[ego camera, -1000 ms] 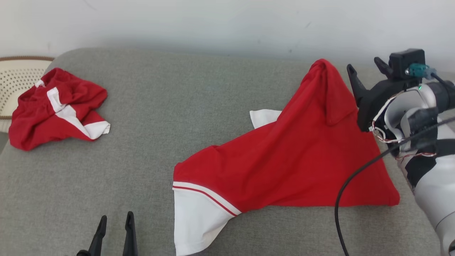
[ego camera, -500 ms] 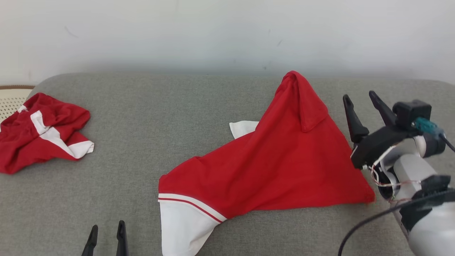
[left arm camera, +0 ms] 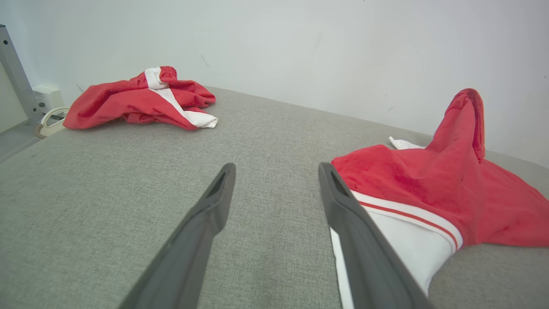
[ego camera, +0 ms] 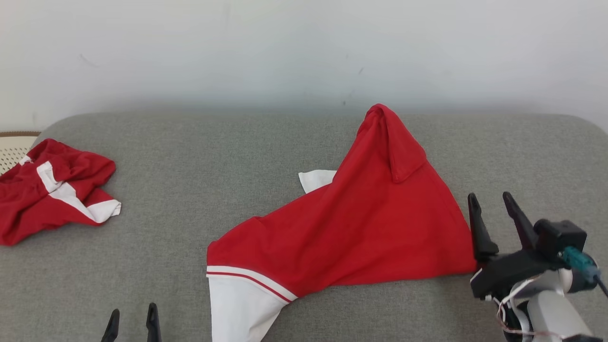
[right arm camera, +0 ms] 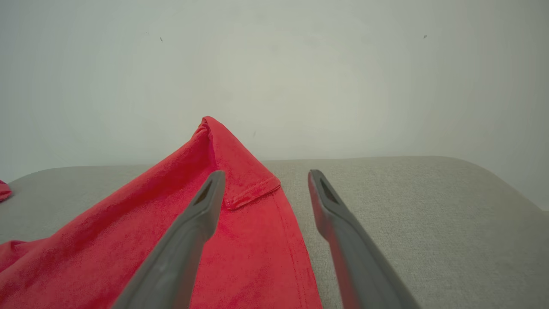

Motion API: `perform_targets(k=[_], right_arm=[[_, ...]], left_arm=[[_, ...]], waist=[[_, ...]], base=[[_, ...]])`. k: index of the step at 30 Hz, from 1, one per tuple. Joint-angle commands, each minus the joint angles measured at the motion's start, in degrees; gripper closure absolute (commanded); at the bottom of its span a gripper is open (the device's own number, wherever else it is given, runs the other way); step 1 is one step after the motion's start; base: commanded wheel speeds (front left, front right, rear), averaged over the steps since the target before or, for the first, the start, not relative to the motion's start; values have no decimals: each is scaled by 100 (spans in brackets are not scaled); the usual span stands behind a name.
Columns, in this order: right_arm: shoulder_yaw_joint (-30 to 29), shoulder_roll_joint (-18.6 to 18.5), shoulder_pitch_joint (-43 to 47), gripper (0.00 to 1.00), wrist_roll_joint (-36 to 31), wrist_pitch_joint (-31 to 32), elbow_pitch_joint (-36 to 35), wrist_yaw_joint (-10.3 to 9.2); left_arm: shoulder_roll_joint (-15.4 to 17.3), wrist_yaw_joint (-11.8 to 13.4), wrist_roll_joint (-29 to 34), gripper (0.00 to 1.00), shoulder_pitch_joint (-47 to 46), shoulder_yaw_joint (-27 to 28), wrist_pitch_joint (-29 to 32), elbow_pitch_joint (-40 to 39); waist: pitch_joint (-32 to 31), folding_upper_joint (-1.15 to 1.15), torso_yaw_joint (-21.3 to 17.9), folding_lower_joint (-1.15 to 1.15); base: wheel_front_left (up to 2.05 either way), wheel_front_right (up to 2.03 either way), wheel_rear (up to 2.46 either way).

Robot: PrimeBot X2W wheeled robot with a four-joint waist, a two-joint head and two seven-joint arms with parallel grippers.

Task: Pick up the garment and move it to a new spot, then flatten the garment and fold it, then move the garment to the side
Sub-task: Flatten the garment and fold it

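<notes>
Your right tool (ego camera: 489, 195) is held well above the grey cushion (ego camera: 190, 190), fingers spread wide and empty, pointing toward the wall (ego camera: 285, 47). The red garment (ego camera: 370, 228) lies just to its left and ahead, with a raised peak beyond the left finger. That finger is above the hem, not touching it. Your left tool (ego camera: 133, 308) is also wide and empty, with the garment's white panel just to its right. A crumpled red-and-white garment (ego camera: 52, 190) lies well ahead on its left, beside a woven basket (ego camera: 12, 142).
</notes>
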Motion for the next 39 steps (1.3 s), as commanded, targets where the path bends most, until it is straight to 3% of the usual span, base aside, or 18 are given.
perform_targets(k=[1,9,18,39], right_arm=[[-14,40,95,0,-46,23,-68,-4],[-520,604,1178,0,-574,511,-1411,-3],[-718,898,2050,0,-870,921,-2464,-3],[-622,1075,2138,0,-926,1166,-2639,-3]], left_arm=[[45,40,50,0,113,18,-1,-19],[143,176,165,0,246,23,48,-148],[315,278,363,0,356,-13,165,-371],[455,401,335,0,361,-51,323,-636]], waist=[[-21,0,-15,1],[-133,0,-51,1],[-220,0,-97,1],[-198,0,-194,1]], base=[[0,0,0],[0,0,0],[0,0,0],[0,0,0]])
